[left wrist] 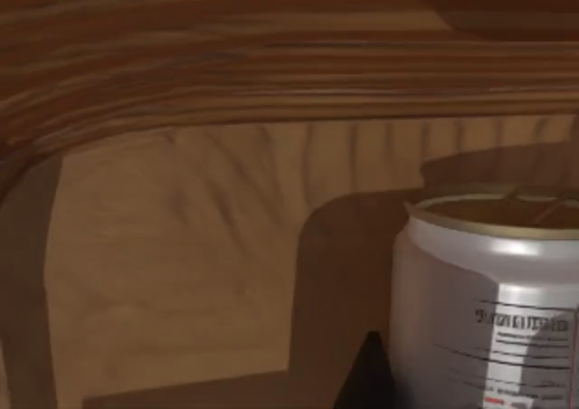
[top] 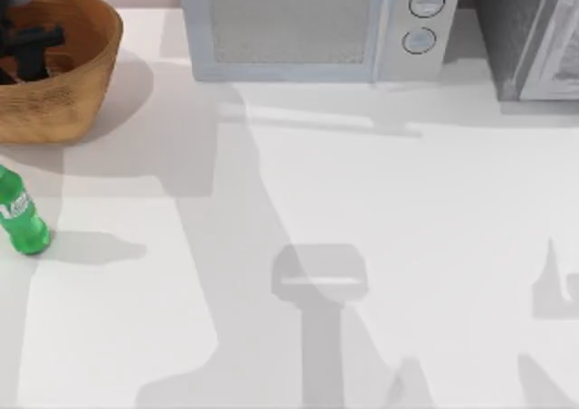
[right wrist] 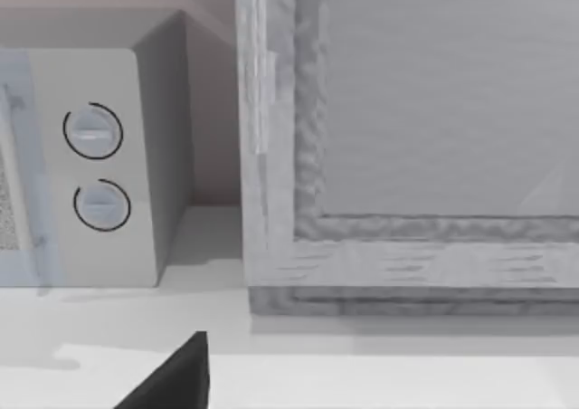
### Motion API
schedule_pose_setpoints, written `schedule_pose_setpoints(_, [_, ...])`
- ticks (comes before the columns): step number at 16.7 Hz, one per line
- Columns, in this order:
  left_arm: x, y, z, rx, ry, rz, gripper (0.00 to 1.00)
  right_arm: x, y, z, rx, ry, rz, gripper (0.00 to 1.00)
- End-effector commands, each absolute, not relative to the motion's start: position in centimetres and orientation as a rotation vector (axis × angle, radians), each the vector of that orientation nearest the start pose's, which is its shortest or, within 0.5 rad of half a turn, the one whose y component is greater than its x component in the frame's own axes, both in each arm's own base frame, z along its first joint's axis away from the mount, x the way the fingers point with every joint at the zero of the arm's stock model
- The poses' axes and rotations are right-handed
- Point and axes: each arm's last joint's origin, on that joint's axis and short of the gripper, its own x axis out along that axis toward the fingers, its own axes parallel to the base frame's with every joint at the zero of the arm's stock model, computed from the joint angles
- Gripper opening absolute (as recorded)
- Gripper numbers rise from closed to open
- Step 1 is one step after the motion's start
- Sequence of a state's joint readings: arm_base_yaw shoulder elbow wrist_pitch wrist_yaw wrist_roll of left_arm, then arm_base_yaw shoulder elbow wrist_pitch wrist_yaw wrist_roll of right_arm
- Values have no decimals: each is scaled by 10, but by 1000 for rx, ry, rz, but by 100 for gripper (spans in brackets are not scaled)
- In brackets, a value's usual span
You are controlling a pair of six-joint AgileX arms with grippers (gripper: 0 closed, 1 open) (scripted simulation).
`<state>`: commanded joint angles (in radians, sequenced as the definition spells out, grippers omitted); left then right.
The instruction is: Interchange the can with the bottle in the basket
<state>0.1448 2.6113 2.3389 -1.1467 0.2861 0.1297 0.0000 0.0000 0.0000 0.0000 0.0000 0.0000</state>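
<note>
Microwave (top: 317, 24) at table (top: 362, 210) back; grey cabinet (top: 534, 33) beside it.

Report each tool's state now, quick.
Left tool: inside the basket beside the can; state cannot be told.
Right tool: state cannot be told.

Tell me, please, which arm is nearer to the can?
The left. Its end effector is down inside the basket, right beside the can. The right arm is off toward the table's right, facing the grey cabinet.

Orange-brown ribbed basket (top: 68, 83), bright green bottle (top: 20, 217) with a white label, silvery-white can (left wrist: 493, 300) with dark print, white worktop (top: 380, 210), pale grey microwave (top: 317, 24)
</note>
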Motion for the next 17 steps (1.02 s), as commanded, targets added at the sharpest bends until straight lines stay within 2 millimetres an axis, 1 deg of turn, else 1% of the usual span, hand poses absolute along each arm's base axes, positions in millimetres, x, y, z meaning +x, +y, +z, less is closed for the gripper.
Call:
schedule_pose_setpoints(3, [515, 74, 129, -200, 1373, -187, 0, 106, -1, 160, 0, 0, 0, 100])
schedule_pose_setpoints(4, [509, 69, 153, -194, 1347, -195, 0, 106, -1, 160, 0, 0, 0, 100])
schedule_pose_setpoints(6, [508, 69, 155, -195, 1342, -190, 0, 106, -1, 160, 0, 0, 0, 100])
schedule_pose_setpoints(8, [502, 71, 167, -194, 1316, -169, 0, 106, -1, 160, 0, 0, 0, 100])
schedule_pose_setpoints(9, [498, 72, 177, -190, 1293, -155, 0, 106, -1, 160, 0, 0, 0, 100])
schedule_pose_setpoints(11, [484, 72, 203, -175, 1223, -125, 0, 106, -1, 160, 0, 0, 0, 100])
schedule_pose_setpoints(13, [462, 68, 238, -150, 1125, -96, 0, 106, -1, 160, 0, 0, 0, 100])
schedule_pose_setpoints(14, [446, 65, 256, -135, 1068, -82, 0, 106, -1, 160, 0, 0, 0, 100])
schedule_pose_setpoints(15, [428, 61, 274, -120, 1008, -69, 0, 106, -1, 160, 0, 0, 0, 100])
schedule_pose_setpoints(17, [385, 51, 305, -89, 881, -46, 0, 106, -1, 160, 0, 0, 0, 100])
